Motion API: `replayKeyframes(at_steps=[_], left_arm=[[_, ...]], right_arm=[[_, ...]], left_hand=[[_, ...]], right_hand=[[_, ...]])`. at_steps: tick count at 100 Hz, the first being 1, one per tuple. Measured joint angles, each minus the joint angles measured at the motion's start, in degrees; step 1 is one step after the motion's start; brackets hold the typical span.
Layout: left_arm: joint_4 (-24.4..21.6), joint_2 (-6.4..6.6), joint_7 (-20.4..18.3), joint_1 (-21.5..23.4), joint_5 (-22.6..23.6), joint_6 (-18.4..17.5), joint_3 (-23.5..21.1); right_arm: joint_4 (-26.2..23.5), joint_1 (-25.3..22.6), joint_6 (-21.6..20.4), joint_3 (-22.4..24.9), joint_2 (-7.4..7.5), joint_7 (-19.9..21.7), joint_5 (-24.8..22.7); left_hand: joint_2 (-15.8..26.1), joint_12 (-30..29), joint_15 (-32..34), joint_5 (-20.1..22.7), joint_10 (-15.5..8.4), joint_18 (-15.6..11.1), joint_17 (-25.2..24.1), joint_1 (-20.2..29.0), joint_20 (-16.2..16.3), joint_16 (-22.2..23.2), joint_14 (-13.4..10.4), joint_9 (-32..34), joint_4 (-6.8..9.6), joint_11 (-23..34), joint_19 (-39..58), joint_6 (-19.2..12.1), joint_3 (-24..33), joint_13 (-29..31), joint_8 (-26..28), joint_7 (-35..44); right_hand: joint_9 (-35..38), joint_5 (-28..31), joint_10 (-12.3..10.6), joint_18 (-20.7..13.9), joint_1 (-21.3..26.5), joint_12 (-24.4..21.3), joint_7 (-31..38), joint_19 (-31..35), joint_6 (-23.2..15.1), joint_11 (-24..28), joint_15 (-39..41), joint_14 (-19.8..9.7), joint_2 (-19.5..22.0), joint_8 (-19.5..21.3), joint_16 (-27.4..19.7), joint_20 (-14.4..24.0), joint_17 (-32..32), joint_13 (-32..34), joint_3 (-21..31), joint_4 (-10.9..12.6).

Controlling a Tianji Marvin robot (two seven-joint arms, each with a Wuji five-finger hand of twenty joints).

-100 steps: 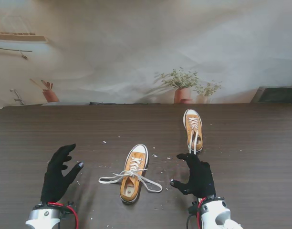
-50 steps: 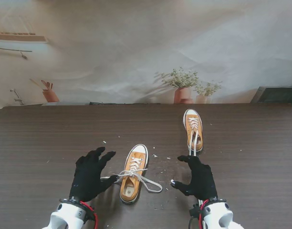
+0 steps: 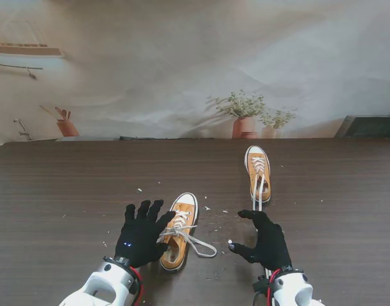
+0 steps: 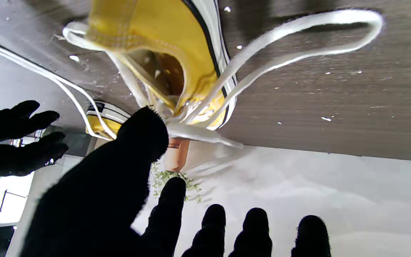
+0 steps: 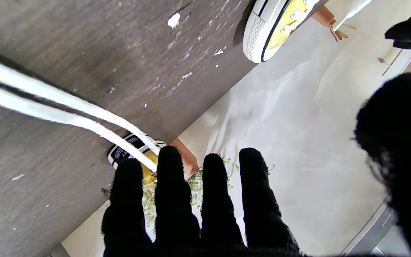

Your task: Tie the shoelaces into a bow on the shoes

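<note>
Dark wood-grain desk [image 3: 55, 191] with a pale wrinkled backdrop behind it, small potted plants [image 3: 245, 115] along the far edge, white crumbs scattered over the middle. Near shoe [image 3: 178, 231], yellow canvas with white toe cap, lies toe away from me at centre; its white laces [image 3: 196, 243] are loose, one loop trailing right on the desk, the left-side loop hidden under the left hand [image 3: 141, 234]. Far shoe [image 3: 257, 171], same colour, sits farther from me and to the right, its two lace ends [image 3: 259, 193] running straight back toward the right hand [image 3: 265, 240].

Left hand in black glove, fingers spread and extended, is moving over the left side of the near shoe; left wrist view shows the thumb [image 4: 139, 135] touching the lace crossing at the shoe's opening [image 4: 162, 71], other fingertips apart and clear of it. No closed grip visible, whether lace is actually pinched cannot tell. Right hand also splayed, palm tilted to the left, thumb out to the left, holding nothing; it hovers or rests on the desk near the far shoe's lace ends, contact hard to make out. Both forearms cut off at the frame bottom.

Heel patch [image 5: 124, 151] of the far shoe carries black-and-white lettering in the right wrist view, too blurred to read
</note>
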Motion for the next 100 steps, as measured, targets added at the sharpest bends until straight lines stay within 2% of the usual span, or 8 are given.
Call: replayKeyframes(at_steps=[34, 55, 61, 70, 80, 90, 95, 100], left_arm=[[4.54, 0.73, -2.12, -5.4, -1.1, 0.75, 4.28], [10.3, 0.78, -0.85, -10.42, -3.19, 1.43, 8.49], [12.51, 0.72, 0.67, -12.13, -5.06, 1.45, 9.99], [16.27, 0.47, 3.7, -14.9, -7.03, 1.32, 12.43], [20.35, -0.17, 7.9, -17.69, -8.25, 1.17, 14.89], [23.38, -1.08, 12.54, -19.51, -9.69, 0.33, 16.3], [24.27, -1.56, 14.3, -19.98, -10.33, -0.36, 16.53], [24.84, -2.0, 15.51, -20.32, -11.22, -1.25, 16.55]], right_arm=[[-0.59, -0.37, -0.29, 0.21, -0.04, 0.26, 0.62], [-0.81, -0.65, -0.61, 0.35, -0.1, 0.16, 0.92], [-0.88, -0.74, -0.69, 0.42, -0.11, 0.16, 0.98], [-0.95, -0.78, -0.75, 0.43, -0.11, 0.37, 1.21], [-1.14, -0.84, -0.88, 0.39, -0.1, 0.85, 1.74], [-1.17, -0.84, -0.92, 0.27, -0.09, 1.14, 1.94], [-1.24, -0.85, -0.9, 0.27, -0.07, 1.61, 2.2], [-1.39, -0.87, -0.84, 0.27, -0.05, 2.12, 2.47]], left_hand=[[-0.55, -0.01, -0.02, 0.0, 0.0, -0.02, 0.71, 0.04, 0.02, 0.0, -0.02, 0.0, 0.0, -0.01, -0.04, 0.01, 1.97, 0.01, 0.0, -0.01], [-0.01, -0.02, -0.02, 0.0, 0.0, -0.04, 2.09, 1.09, 0.02, 0.0, -0.03, 0.0, -0.04, 0.19, -0.04, 0.01, 2.44, 0.15, 0.0, 0.2], [2.03, -0.02, -0.04, 0.0, -0.01, -0.04, 3.36, 2.27, 0.15, 0.0, -0.03, 0.0, -0.47, 0.9, -0.04, 0.01, 2.13, 2.09, 0.0, 1.7], [5.59, -0.02, 0.15, 0.0, -0.03, -0.04, 5.11, 4.59, 1.23, 0.24, 0.06, 0.0, -0.56, 2.15, 0.67, -5.42, -0.01, 3.24, 0.3, 5.51], [9.59, -0.02, 1.7, 0.14, -0.4, -0.04, 7.89, 7.17, 2.91, 1.45, 0.21, 0.98, -1.13, 5.05, 2.26, -6.75, -2.57, 5.4, 1.55, 10.24], [12.76, -0.02, 6.6, 5.03, -0.71, -0.05, 12.83, 11.58, 5.19, 3.21, 1.16, 6.25, -1.12, 8.17, 5.91, -8.08, -6.26, 9.79, 3.11, 14.72], [13.1, -0.02, 13.37, 8.57, -0.71, -0.02, 15.05, 12.9, 7.1, 4.58, 1.63, 11.08, -0.64, 10.01, 14.33, -8.18, -6.85, 13.32, 4.31, 17.82], [13.12, -0.02, 19.86, 12.58, -0.68, 0.52, 16.48, 13.17, 5.47, 5.08, 2.43, 16.53, -0.64, 11.17, 30.42, -8.18, -6.77, 17.27, 5.34, 21.02]], right_hand=[[0.0, 0.0, 0.0, 0.0, 0.0, 0.0, 0.0, -0.01, -0.01, -0.01, 0.0, 0.08, 0.84, 0.0, 0.0, 0.23, 0.64, 0.0, 0.0, 0.0], [0.02, 0.07, 0.0, 0.0, 0.02, 0.0, 0.0, -0.01, -0.01, -0.02, 0.0, 0.12, 1.43, 0.0, 0.0, 0.29, 1.0, 0.0, -0.89, 0.06], [0.04, 0.46, 0.0, 0.0, 0.02, 0.0, 0.0, -0.01, -0.01, -0.02, 0.0, 0.5, 1.55, 0.0, 0.0, 0.68, 1.19, 0.01, -0.89, 0.06], [0.05, 0.51, 0.0, 0.0, 0.02, 0.0, 0.0, -0.01, -0.02, -0.03, 0.0, 0.6, 2.23, 0.0, 0.0, 0.76, 1.54, 0.05, -0.86, 0.06], [0.47, 1.1, 0.0, 0.0, 0.04, 0.0, 0.06, 0.08, -0.11, -0.26, -0.05, 0.63, 3.18, 0.0, 0.0, 0.8, 2.18, 0.7, -2.39, 0.09], [1.29, 1.1, 0.0, 0.0, 0.06, 0.0, 0.06, 0.18, -0.13, -0.63, 0.0, 0.66, 4.07, 0.0, 0.0, 0.84, 2.41, 1.39, -2.98, 0.09], [1.31, 1.11, 0.01, 0.0, 0.06, 0.0, 0.06, 0.18, -0.13, -0.64, 0.0, 0.66, 4.44, 0.0, 0.0, 0.85, 2.59, 1.39, -2.94, 0.09], [1.82, 1.18, 0.03, 0.0, 0.06, 0.0, 0.06, 0.23, -0.13, -0.68, 0.03, 0.68, 4.97, 0.0, 0.0, 0.85, 3.01, 1.78, -2.87, 0.09]])
